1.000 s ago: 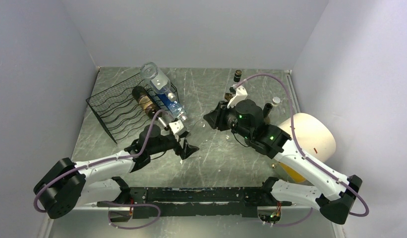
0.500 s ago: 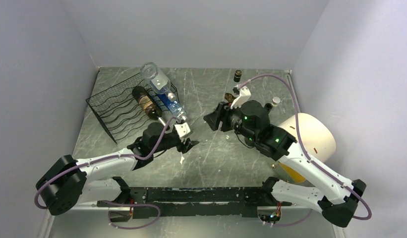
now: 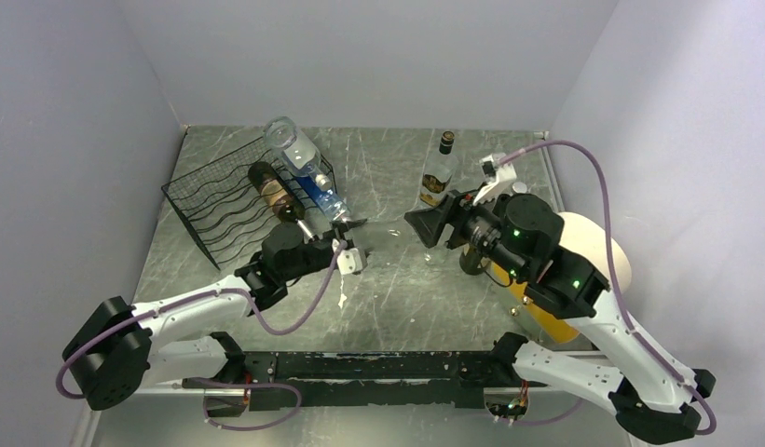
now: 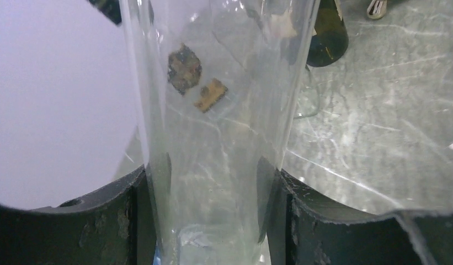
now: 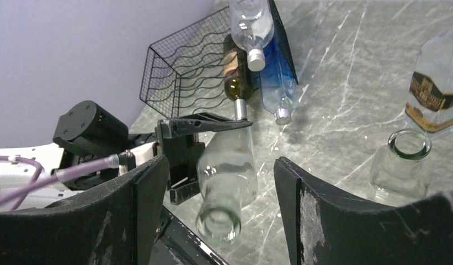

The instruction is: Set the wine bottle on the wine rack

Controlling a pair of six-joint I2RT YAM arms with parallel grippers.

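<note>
One clear wine bottle (image 5: 227,176) (light, slick, breakable) is clamped mid-body by the left claw (image 4: 210,221); the right claw (image 5: 221,221) is held apart.

Open: left cradles of black wire wine rack (image 3: 206,209), upper left.
Blocked: right cradles, three lying glass bottles (image 3: 271,191).

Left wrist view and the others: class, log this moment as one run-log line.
left gripper: shut on clear bottle, not yet racked | right gripper: open, empty | wine rack: three bottles
</note>
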